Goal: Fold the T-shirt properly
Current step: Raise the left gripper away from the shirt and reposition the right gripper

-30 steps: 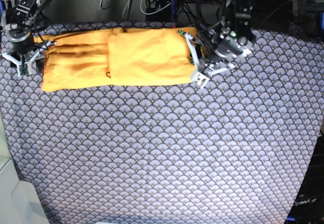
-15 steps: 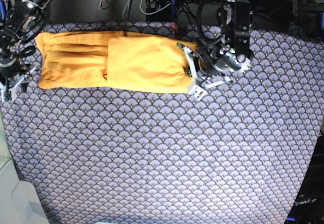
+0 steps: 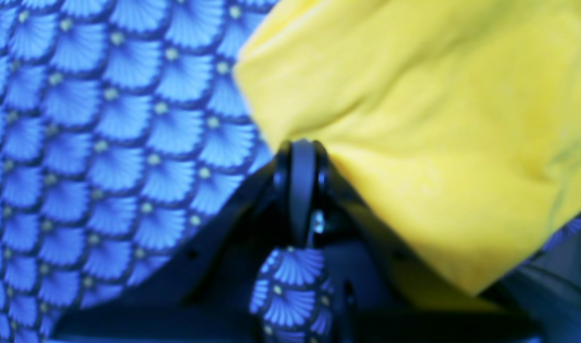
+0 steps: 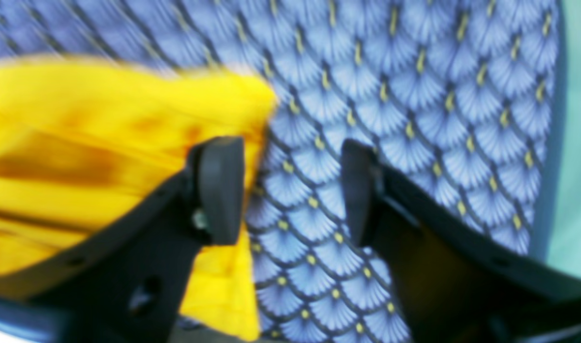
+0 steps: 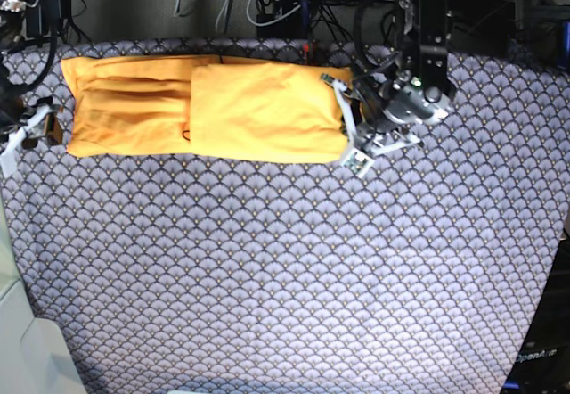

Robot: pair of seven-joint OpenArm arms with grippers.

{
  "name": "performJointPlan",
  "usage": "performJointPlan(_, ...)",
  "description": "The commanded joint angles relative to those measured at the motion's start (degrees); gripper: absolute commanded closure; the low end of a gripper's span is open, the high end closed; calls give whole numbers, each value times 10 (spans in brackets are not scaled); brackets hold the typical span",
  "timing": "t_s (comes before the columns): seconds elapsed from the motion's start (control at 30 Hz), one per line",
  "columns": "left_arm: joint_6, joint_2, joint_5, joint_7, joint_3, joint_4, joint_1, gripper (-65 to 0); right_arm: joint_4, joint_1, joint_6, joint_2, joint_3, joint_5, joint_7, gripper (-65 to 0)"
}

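At the far edge of the patterned tablecloth point(image 5: 285, 269), the base view shows the T-shirt point(image 5: 196, 109) lying folded into a long band. The left gripper point(image 5: 352, 127) sits at its right end on a bent arm; the right gripper point(image 5: 22, 135) stands just off its left end. Left wrist view: jaws pressed together, pinching a fold of the T-shirt point(image 3: 414, 119). Right wrist view: the right gripper point(image 4: 290, 190) is spread wide, empty, with one finger point(image 4: 219, 186) over the shirt's edge point(image 4: 105, 157).
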Motion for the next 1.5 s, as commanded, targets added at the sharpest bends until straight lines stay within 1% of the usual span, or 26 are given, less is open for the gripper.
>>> performJointPlan(0.0, 0, 1, -6, -9, 0, 20, -8, 0, 9, 2, 0, 20, 4, 27, 2, -363)
performJointPlan(0.1, 0, 1, -6, 28, -13, 33, -8, 0, 8, -18, 0, 34, 3, 95, -14, -382)
performJointPlan(0.2, 0, 5, -6, 40, -39, 34, -12, 0, 6, -22, 0, 34, 3, 118, -15, -397)
performJointPlan(0.33, 0, 3, -6, 43, -61, 31, -10, 0, -12, -26, 0, 19, 0, 115, -13, -406)
performJointPlan(0.4, 0, 3, -6, 43, -68, 30, -9, 0, -38, -19, 0, 20, -15, 115, -11, -409)
performJointPlan(0.47, 0, 2, -6, 43, -75, 31, -8, 0, -67, -16, 0, 28, -26, 115, -6, -409)
performJointPlan(0.6, 0, 1, -6, 43, -90, 34, -8, 0, -122, 0, 0, 33, -59, 116, 16, -409)
performJointPlan(0.77, -1, 0, -6, 44, -105, 34, -7, 0, -124, 0, 0, 31, -81, 116, 19, -409)
performJointPlan(0.97, -1, 0, -4, 44, -105, 34, 4, 0, -127, -3, 0, 30, -79, 115, 26, -409)
performJointPlan(1.03, -1, -11, -6, 44, -105, 34, 4, 0, -127, -10, 0, 32, -77, 115, 26, -409)
performJointPlan(1.17, -1, -12, -6, 44, -106, 34, 4, 0, -127, -14, 0, 32, -79, 115, 26, -408)
performJointPlan(1.33, -1, -12, -3, 44, -106, 58, 5, 0, -127, -29, 0, 27, -80, 116, 25, -408)
performJointPlan(1.4, -1, -12, -3, 44, -106, 70, 6, 0, -127, -29, 0, 19, -80, 116, 22, -406)
performJointPlan(1.47, -1, -12, -3, 53, -106, 76, 6, 0, -127, -30, 0, 17, -80, 116, 20, -405)
